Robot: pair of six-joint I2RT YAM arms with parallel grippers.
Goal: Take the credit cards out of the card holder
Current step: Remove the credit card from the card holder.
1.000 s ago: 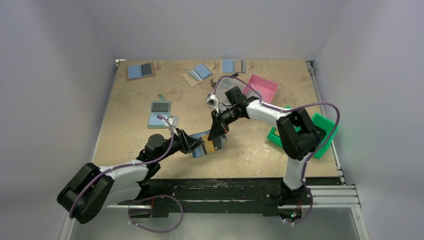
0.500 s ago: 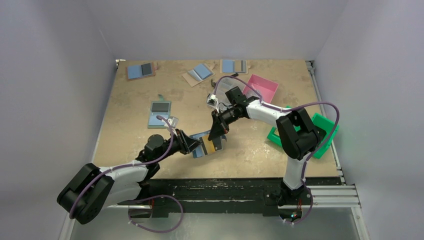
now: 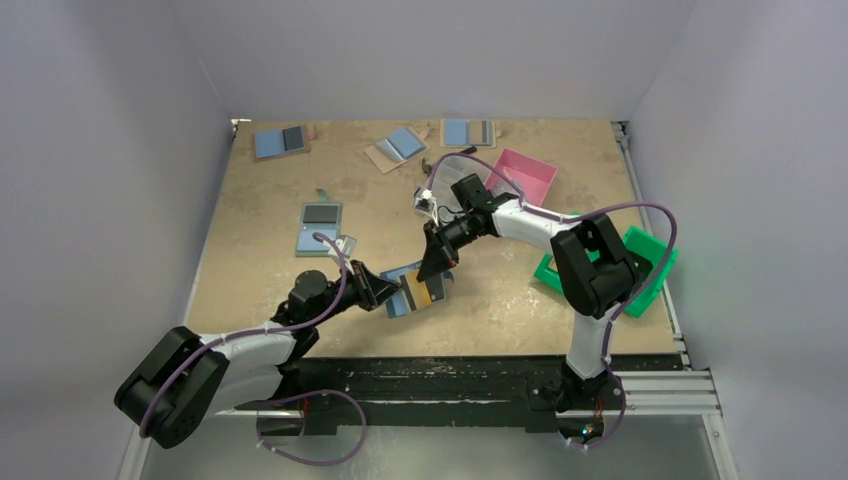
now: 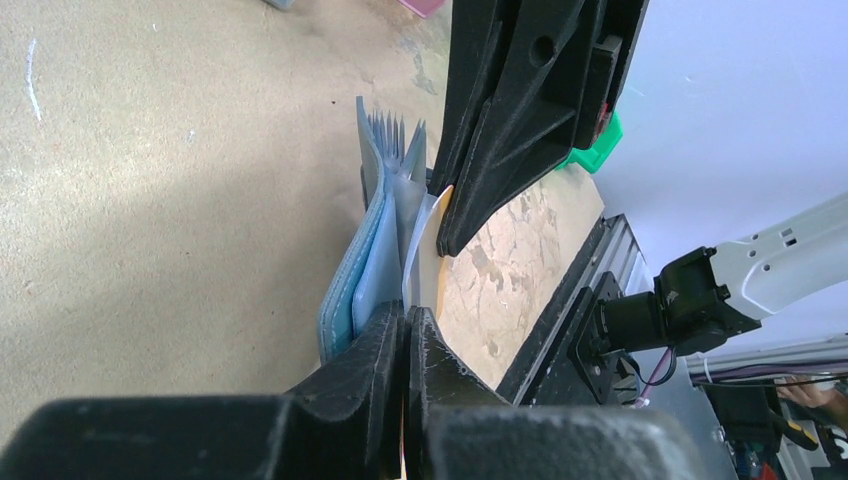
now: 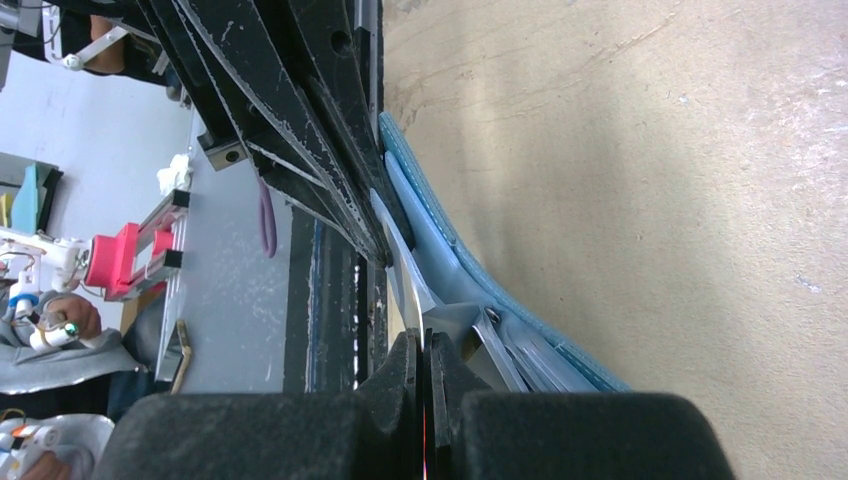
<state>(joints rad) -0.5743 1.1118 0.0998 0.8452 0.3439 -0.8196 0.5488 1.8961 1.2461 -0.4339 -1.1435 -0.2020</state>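
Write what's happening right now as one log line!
phase: card extraction | left tool: shut on card holder sleeve | right tool: shut on credit card edge | status: card not yet out

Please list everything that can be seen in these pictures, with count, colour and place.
card holder: one, blue, open, near front edge
credit card: one seen, yellowish, sticking from the holder
holder with black panel: one, blue, left of centre
far holders: three, blue and grey, far edge
pink tray: one, far right
green tray: one, right edge, partly behind right arm
table: one, tan
left tool: black, shut on the card holder
right tool: black, shut on the credit card
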